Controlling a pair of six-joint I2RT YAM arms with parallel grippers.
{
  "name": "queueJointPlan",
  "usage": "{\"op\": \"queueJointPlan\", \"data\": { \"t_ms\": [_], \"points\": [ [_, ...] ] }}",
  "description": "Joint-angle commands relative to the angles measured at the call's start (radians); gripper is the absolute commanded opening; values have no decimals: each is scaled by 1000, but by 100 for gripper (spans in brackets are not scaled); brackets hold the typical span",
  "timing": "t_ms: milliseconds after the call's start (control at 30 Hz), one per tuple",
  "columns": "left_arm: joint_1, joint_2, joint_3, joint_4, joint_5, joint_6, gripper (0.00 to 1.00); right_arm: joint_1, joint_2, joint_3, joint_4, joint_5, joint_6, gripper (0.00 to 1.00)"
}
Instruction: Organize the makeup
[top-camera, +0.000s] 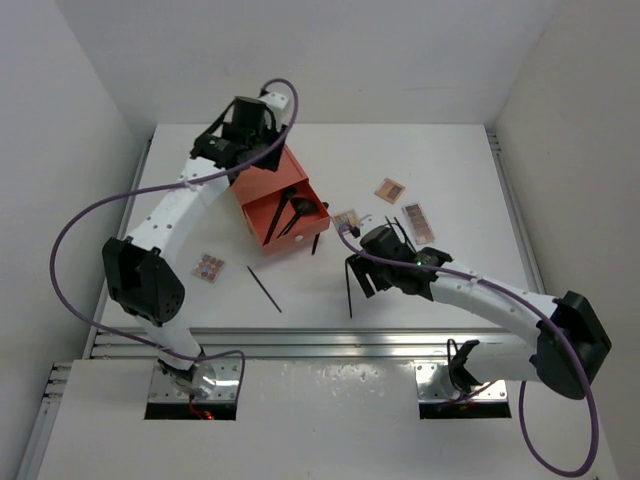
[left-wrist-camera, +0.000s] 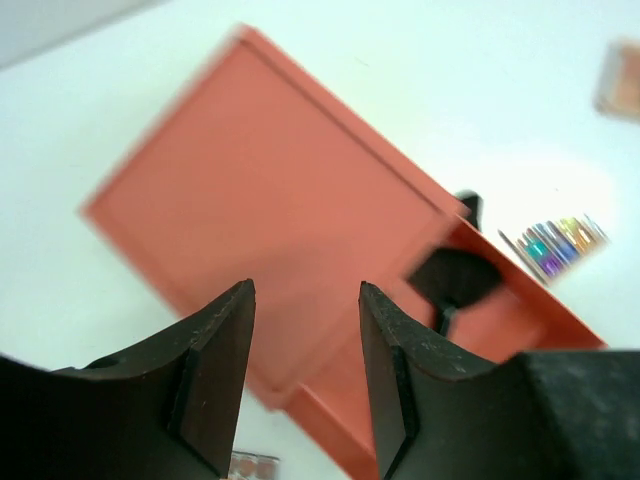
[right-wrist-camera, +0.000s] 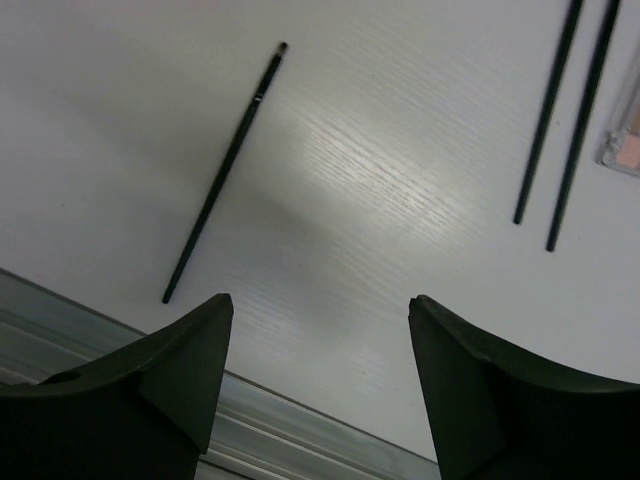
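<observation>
The orange-red box (top-camera: 262, 185) has its drawer (top-camera: 290, 222) pulled open, with a flared-head black brush (top-camera: 284, 208) lying in it. My left gripper (top-camera: 248, 158) is open and empty above the box's back part; in the left wrist view (left-wrist-camera: 305, 300) the box top (left-wrist-camera: 270, 190) and the brush (left-wrist-camera: 455, 276) lie under it. My right gripper (top-camera: 362, 278) is open and empty over the table, beside a thin black stick (top-camera: 349, 292). Another stick (top-camera: 264, 288) lies to the left, out of the right wrist view (right-wrist-camera: 222, 175). Two more sticks (right-wrist-camera: 565, 120) lie parallel in that view.
Palettes lie around: a small multicoloured one (top-camera: 209, 266) at the left, a multicoloured one (top-camera: 347, 218) by the drawer, also in the left wrist view (left-wrist-camera: 555, 243), and two pink-brown ones (top-camera: 390, 189) (top-camera: 418, 222) at the right. The metal rail (right-wrist-camera: 300, 435) marks the near table edge.
</observation>
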Motion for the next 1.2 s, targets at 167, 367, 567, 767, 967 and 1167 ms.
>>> {"op": "queueJointPlan", "data": {
  "t_ms": [167,367,567,767,967,1167],
  "points": [
    [160,71,47,107,-71,-55,50,188,181,122,282,-148,-105,70],
    [173,103,3,218,-62,-66,50,280,445,343,372,-204,-79,70],
    [173,139,-32,218,-71,-66,50,318,698,519,420,-200,-61,64],
    [182,139,-74,236,-89,-66,50,321,840,670,363,-175,-25,59],
    [182,148,-74,236,-60,-75,50,337,903,711,281,-77,-45,52],
    [182,148,-92,236,-60,-75,50,337,946,730,220,-152,-24,37]
  ]
}}
